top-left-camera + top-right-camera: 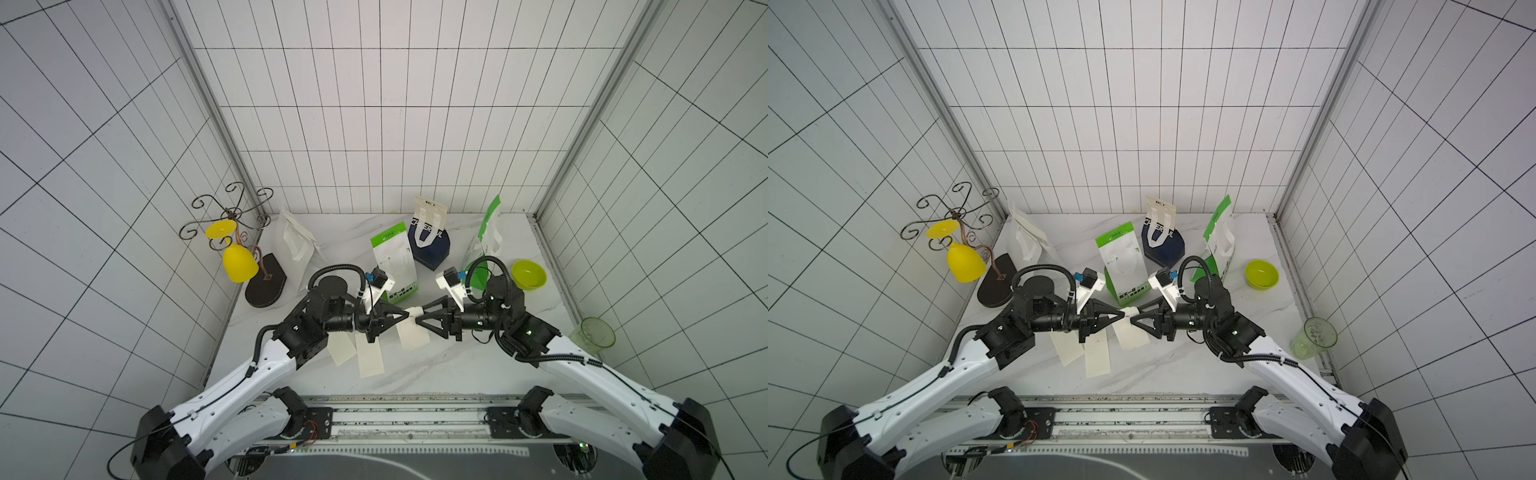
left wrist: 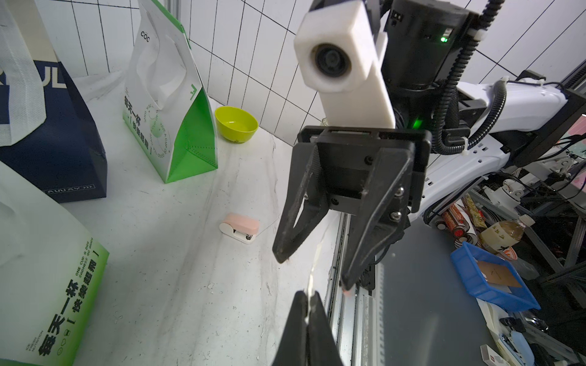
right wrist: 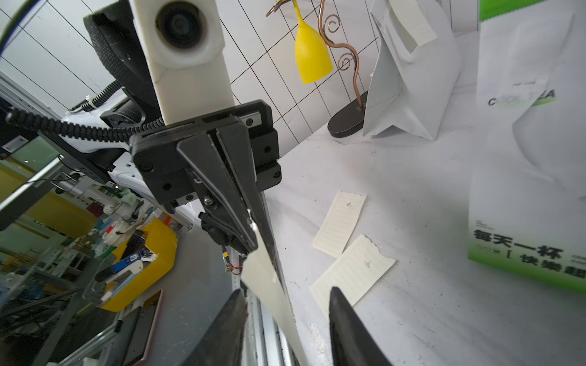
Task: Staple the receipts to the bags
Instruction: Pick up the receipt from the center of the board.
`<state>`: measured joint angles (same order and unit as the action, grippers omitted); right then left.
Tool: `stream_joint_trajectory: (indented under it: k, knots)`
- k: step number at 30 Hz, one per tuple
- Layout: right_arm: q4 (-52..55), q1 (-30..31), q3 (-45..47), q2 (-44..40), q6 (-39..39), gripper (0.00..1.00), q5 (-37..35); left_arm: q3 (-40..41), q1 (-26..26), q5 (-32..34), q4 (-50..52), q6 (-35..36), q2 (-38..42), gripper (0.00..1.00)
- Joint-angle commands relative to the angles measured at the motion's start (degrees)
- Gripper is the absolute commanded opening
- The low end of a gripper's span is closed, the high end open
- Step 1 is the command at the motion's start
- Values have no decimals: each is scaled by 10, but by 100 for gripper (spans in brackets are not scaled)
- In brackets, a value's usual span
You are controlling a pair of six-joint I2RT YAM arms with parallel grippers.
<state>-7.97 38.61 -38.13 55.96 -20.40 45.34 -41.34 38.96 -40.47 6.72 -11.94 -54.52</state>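
Top views: left gripper (image 1: 409, 316) and right gripper (image 1: 419, 316) meet tip to tip above mid-desk (image 1: 457, 374). Held receipt (image 1: 413, 337) hangs from the left jaws. Two loose receipts (image 1: 370, 360) lie flat on the desk under the left gripper. Four bags (image 1: 395, 257) stand behind, toward the far wall.

Left wrist: own jaws pressed shut on the held receipt (image 2: 312, 275), seen edge-on. Right jaws stand apart, one on either side of it. Stapler (image 2: 240, 228) lies on the desk beyond.

Right wrist: own jaws wide, the strip (image 3: 269, 285) running between them. Left gripper (image 3: 253, 245) is clamped on its upper end.
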Motion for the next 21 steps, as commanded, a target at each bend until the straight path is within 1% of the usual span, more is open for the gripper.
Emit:
stream_joint_trajectory:
  k: [1, 3, 5, 6, 8, 9, 10, 11, 12, 13, 14, 16, 17, 18, 19, 21]
  knots:
    - [-21, -4, -71, 4, 1, 38, 16, -15, 4, -8, 0, 8, -5, 0]
    - [-25, -4, -74, 5, -2, 33, 7, -15, 4, -7, 0, 8, -4, 0]
    - [-32, -4, -77, 8, -4, 30, 6, -15, 4, -6, 1, 8, -4, 0]
    - [-36, -4, -78, 12, -7, 27, 8, -15, 3, -5, 1, 7, -3, 0]
    - [-43, -3, -79, 18, -10, 14, 12, -14, 4, -1, 0, 5, -3, 0]
    - [-48, -4, -79, 20, -13, 5, 12, -15, 4, 3, 0, 4, -4, 0]
    - [-51, -3, -79, 20, -13, 0, 9, -16, 4, 13, 2, 0, -3, 1]
    - [-50, -4, -79, 20, -13, 0, 0, -18, 4, 28, 4, -4, -2, 16]
    - [-49, -5, -80, 17, -12, 0, -9, -22, 4, 45, 6, -6, 2, 37]
    - [-47, -8, -83, 18, -11, 0, -13, -28, 4, 72, 12, -7, 7, 48]
    - [-42, -13, -87, 19, -9, 0, -15, -35, 3, 98, 16, -9, 12, 54]
    - [-22, -27, -99, 25, 3, 0, -18, -68, -4, 186, 44, -15, 23, 65]
    - [-10, -33, -105, 29, 10, 0, -23, -84, -14, 214, 52, -18, 27, 68]
    - [-1, -42, -112, 35, 16, 0, -26, -102, -32, 230, 52, -22, 31, 71]
    - [5, -50, -118, 41, 22, 0, -24, -122, -58, 231, 51, -28, 28, 72]
    - [23, -64, -138, 57, 36, 0, -30, -163, -111, 212, 50, -42, 11, 72]
